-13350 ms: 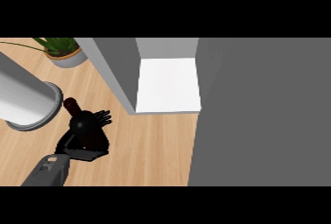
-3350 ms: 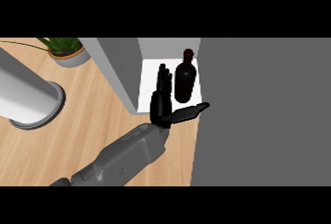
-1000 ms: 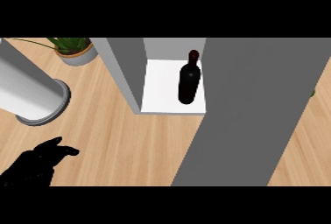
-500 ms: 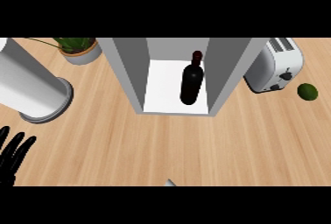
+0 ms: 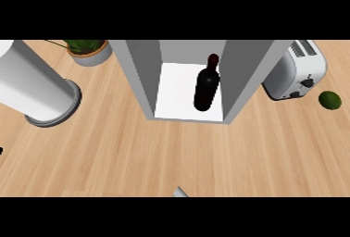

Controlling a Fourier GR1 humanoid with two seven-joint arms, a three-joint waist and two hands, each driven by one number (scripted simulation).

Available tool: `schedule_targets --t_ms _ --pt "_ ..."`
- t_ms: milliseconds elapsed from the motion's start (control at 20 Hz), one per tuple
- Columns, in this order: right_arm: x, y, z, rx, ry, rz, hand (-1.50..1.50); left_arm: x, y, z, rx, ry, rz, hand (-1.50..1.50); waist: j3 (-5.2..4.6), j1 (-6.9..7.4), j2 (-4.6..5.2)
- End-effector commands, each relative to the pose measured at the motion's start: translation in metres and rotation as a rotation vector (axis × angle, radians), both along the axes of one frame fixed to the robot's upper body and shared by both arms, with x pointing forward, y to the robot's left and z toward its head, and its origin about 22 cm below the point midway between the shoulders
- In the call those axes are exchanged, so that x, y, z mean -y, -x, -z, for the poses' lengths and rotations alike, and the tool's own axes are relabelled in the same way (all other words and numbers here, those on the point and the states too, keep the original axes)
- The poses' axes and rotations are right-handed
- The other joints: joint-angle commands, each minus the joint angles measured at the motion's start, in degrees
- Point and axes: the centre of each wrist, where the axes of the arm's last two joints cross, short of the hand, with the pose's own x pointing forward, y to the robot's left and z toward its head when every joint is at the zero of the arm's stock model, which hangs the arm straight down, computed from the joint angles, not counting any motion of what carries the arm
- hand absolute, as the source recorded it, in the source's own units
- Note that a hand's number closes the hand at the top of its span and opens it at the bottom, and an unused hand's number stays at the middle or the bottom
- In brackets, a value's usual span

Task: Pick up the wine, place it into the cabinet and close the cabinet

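Note:
The dark wine bottle (image 5: 206, 88) stands upright on the white floor of the grey cabinet (image 5: 134, 78), toward its right wall. The cabinet's front faces me and nothing covers it; no door shows across the opening. No hand is near the bottle. Only a black sliver of my left hand (image 5: 1, 150) shows at the view's left edge, far from the cabinet. A small grey tip pokes in at the lower edge. My right hand is out of view.
A white cylinder (image 5: 34, 95) stands at the left, with a potted plant (image 5: 87, 48) behind it. Right of the cabinet sit a white toaster (image 5: 297, 69) and a green lime (image 5: 330, 100). Wooden counter (image 5: 178, 152) spreads in front.
My left hand has slid almost wholly off the left edge. The broad grey slab that covered the right side earlier is gone; the toaster and lime now show fully.

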Motion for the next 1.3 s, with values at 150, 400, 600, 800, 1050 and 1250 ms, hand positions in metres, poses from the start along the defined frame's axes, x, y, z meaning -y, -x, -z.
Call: schedule_targets --t_ms 150,400,600,800,1050,1250 --pt "-0.053 -0.036 -0.018 0.022 -0.072 0.064 1.50 -0.021 0.007 -0.003 0.023 0.020 0.025 -1.50 0.05 0.90 0.47" --pt "-0.077 -0.086 -0.035 0.022 -0.073 0.175 1.50 -0.036 0.007 -0.006 0.025 0.018 0.029 -1.50 0.13 1.11 0.83" --pt "-0.080 -0.128 -0.039 0.004 -0.042 0.132 1.50 -0.053 0.011 -0.014 0.008 0.003 0.017 -1.50 0.30 0.40 1.00" --pt "-0.089 -0.162 -0.053 0.014 -0.018 0.104 1.50 -0.066 0.014 -0.009 0.032 -0.007 0.013 -1.50 0.21 0.28 1.06" --pt "-0.082 -0.190 -0.058 -0.106 0.081 -0.103 1.50 -0.059 0.015 -0.013 0.028 0.002 0.028 -1.50 0.29 0.78 1.20" --pt "-0.107 -0.187 -0.047 -0.180 0.331 -0.354 1.50 -0.067 0.004 -0.024 0.039 -0.018 0.017 -1.50 0.23 1.34 1.25"
